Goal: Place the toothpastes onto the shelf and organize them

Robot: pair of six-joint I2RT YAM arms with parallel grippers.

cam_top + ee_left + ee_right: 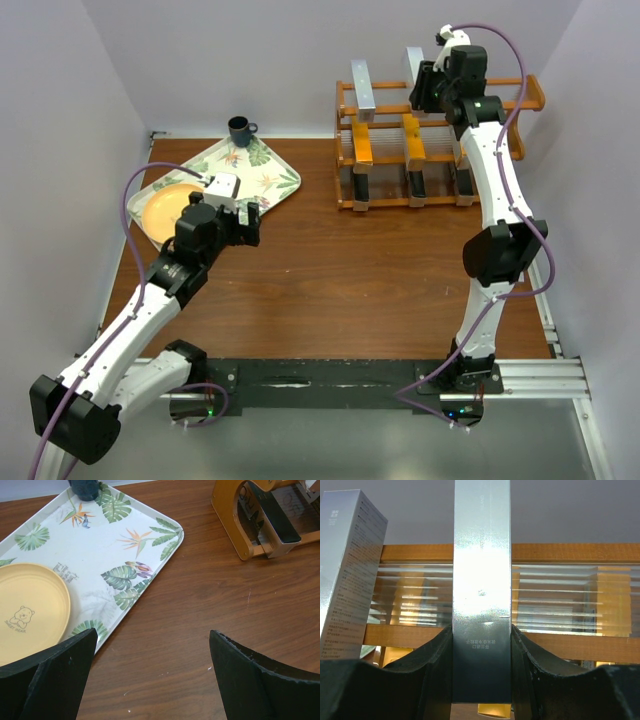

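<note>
Mid-bench, toward left edge: left claw [152,647] spread wide, nothing between fingers, over bare bench [200,605] beside leaf tray [125,535]; far right corner: right claw [481,645] pinching silver-grey toothpaste [481,580] at top tier of shelf [570,553]; second silver box [347,570] just left; orange boxes [362,147] and black boxes [360,186] on lower tiers.

A brown wooden table [330,270], seen from above. A white tray [262,178] with a leaf pattern lies at an angle near the far left corner. A dark mug [240,130] stands at the far edge by the tray's far corner; whether they touch is unclear. An orange-brown wooden shelf [345,195] stands near the far right corner. A black strip [320,380] runs along the near edge.
</note>
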